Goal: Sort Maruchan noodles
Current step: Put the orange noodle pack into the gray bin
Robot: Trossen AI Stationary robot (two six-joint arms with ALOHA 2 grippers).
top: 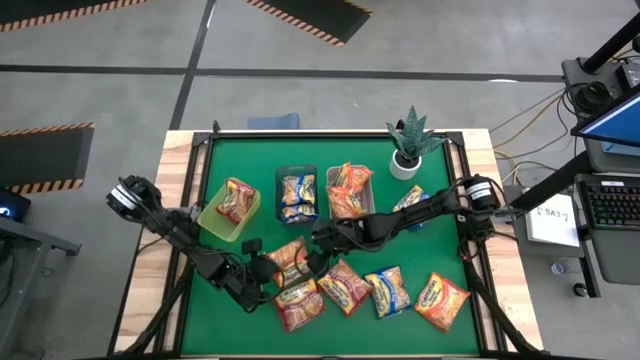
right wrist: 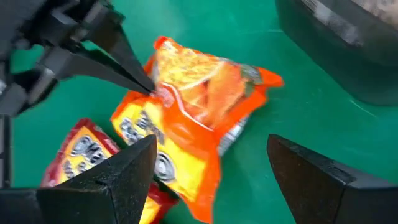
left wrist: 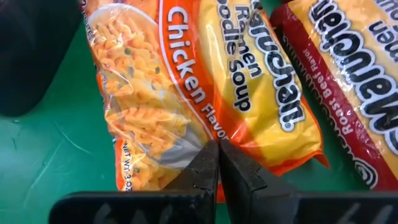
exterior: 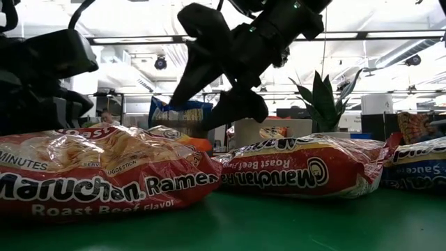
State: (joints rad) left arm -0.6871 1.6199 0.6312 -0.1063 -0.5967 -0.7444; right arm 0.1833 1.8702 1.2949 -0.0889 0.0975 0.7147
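While the left gripper (left wrist: 219, 163) has its fingers pinched together on the edge of an orange chicken packet (left wrist: 186, 93), the right gripper (right wrist: 211, 171) hangs just above the same packet with fingers spread wide, touching nothing.

Right wrist view: left fingertips (right wrist: 140, 81) meet the packet's edge; the packet lies crumpled on the green mat (right wrist: 249, 37).

High view:
- Orange packet (top: 290, 257) sits at mid-table, between the two grippers. Left gripper (top: 268, 268) is at its near-left edge; right gripper (top: 318, 240) is at its right side.
- Left arm reaches in from the table's left edge, right arm from the right edge.
- Red packet (top: 298, 304) lies just nearer than the orange one; a second red packet (top: 344, 286) is beside it to the right.
- Blue packet (top: 387, 291) and another orange packet (top: 440, 300) lie further right along the near edge, apart from each other.
- Three bins across the far half: green bin (top: 212, 224) with a red packet, dark bin (top: 280, 180) with blue packets, grey bin (top: 367, 206) with orange packets.
- One more blue packet (top: 408, 200) lies partly under the right arm, right of the grey bin.
- Potted plant (top: 411, 143) at the far right corner.

Low view: two red roast beef packets lie flat in the foreground.
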